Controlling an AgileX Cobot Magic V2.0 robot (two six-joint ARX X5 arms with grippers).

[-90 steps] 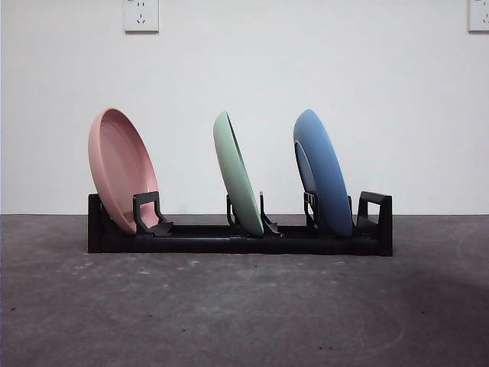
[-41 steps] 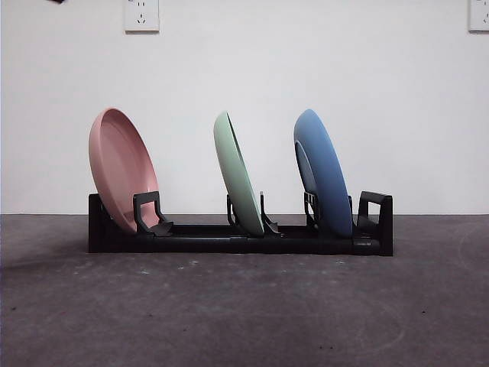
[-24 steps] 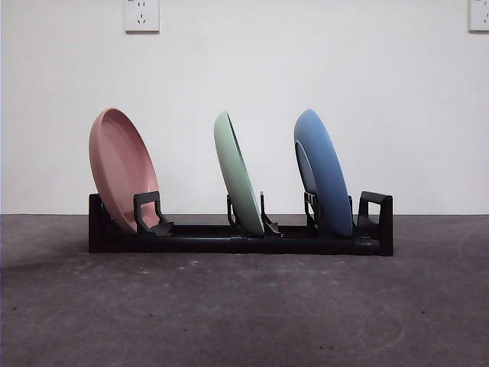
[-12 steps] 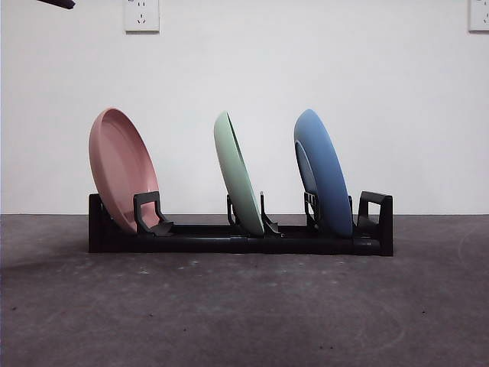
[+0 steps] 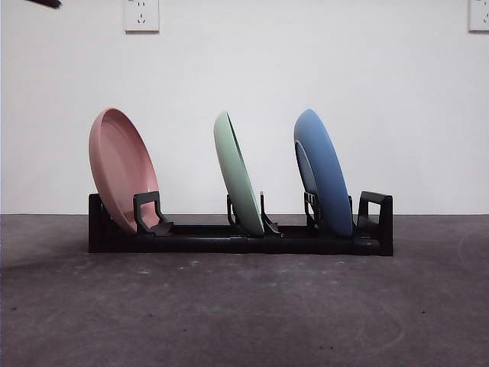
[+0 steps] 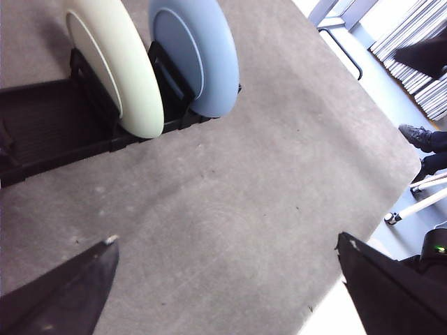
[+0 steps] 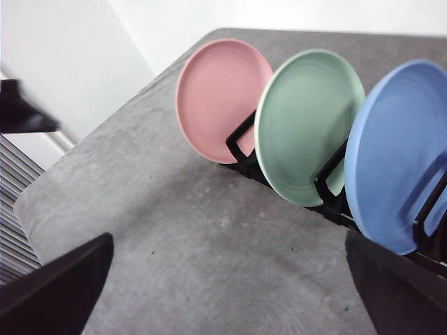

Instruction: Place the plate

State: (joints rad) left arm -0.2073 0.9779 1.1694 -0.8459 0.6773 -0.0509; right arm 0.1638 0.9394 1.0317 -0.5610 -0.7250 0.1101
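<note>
Three plates, pink plate (image 5: 121, 170), green plate (image 5: 238, 174) and blue plate (image 5: 323, 172), lean in the rack (image 5: 241, 241), so with left gripper (image 6: 227, 276) and right gripper (image 7: 230, 279) both spread wide and empty, a careless reach could topple one.

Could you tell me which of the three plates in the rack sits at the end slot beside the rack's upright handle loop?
The blue plate. It stands at the rack end next to the loop; the green plate is in the middle and the pink plate at the opposite end.
</note>
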